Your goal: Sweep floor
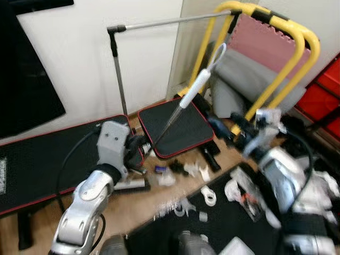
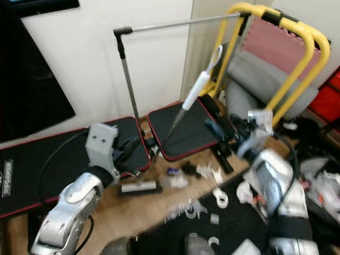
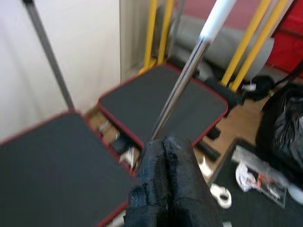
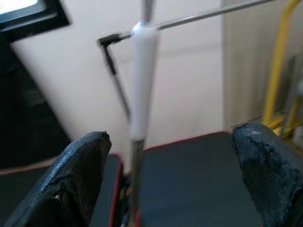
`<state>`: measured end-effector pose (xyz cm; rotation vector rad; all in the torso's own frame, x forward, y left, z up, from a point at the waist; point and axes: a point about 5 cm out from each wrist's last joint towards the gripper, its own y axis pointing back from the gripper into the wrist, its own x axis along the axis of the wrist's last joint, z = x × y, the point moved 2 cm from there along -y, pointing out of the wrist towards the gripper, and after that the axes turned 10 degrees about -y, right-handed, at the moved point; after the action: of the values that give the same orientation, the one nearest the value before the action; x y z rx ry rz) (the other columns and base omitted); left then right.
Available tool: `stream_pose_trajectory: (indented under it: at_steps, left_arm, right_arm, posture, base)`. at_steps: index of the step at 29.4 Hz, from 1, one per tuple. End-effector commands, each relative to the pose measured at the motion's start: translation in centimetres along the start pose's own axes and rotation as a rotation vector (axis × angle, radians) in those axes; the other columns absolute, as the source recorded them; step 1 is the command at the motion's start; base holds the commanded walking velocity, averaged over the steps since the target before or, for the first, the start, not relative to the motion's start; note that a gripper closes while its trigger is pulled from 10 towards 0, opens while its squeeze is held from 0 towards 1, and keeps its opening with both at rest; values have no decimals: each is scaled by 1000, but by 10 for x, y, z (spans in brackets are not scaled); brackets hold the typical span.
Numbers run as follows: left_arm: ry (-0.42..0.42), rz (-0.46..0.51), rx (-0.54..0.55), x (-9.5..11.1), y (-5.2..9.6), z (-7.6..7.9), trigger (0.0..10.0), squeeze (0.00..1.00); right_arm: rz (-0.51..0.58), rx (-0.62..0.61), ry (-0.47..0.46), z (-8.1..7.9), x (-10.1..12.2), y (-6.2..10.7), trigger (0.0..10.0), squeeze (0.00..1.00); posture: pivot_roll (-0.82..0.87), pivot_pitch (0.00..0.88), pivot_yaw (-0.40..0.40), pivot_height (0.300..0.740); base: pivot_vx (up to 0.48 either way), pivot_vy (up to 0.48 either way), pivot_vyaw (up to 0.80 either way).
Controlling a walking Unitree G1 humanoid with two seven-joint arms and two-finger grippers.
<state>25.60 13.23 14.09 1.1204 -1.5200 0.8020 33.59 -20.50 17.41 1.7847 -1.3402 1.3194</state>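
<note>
Nearest you, scraps of white litter [image 1: 208, 195] lie on the wooden floor [image 1: 143, 204] by a dark mat. Your left gripper [image 3: 166, 156] is closed just short of the broom's metal handle [image 1: 171, 121], which leans up toward its white grip [image 1: 195, 88]. Your right gripper [image 4: 173, 165] is spread wide, the handle standing between its fingers [image 4: 80, 165] untouched. You're securing the broom; next, close the right fingers on the shaft before sweeping.
</note>
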Motion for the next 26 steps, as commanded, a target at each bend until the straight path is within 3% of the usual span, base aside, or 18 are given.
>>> stream_pose_trajectory:
  at_steps: [1,7,10,15,22,26]
  left_arm:
    - [21,-10,-30,0,4,5,10000,0]
    - [27,-44,-47,1,19,9,10000,0]
    - [38,-69,-63,2,30,12,10000,0]
    - [44,-77,-64,3,35,13,10000,0]
    - [48,-110,-69,5,54,15,10000,0]
    - [48,-121,-70,6,58,15,10000,0]
  right_arm:
    - [-8,-40,3,8,-3,1,10000,0]
    - [27,-36,-5,16,9,-9,10000,0]
    - [60,-3,19,12,19,-20,10000,0]
    - [78,-9,-2,13,20,-24,10000,0]
    - [122,-12,-2,14,33,-46,10000,0]
    - [143,-26,8,16,39,-51,10000,0]
  posture:
    - [-110,287,-151,740]
    - [-95,336,-141,740]
    - [-89,363,-138,740]
    - [-79,375,-138,740]
    - [-35,424,-130,740]
    - [-33,425,-132,740]
  base:
    - [0,0,0]
    - [0,0,0]
    - [0,0,777]
    - [0,0,774]
    - [0,0,0]
    - [0,0,0]
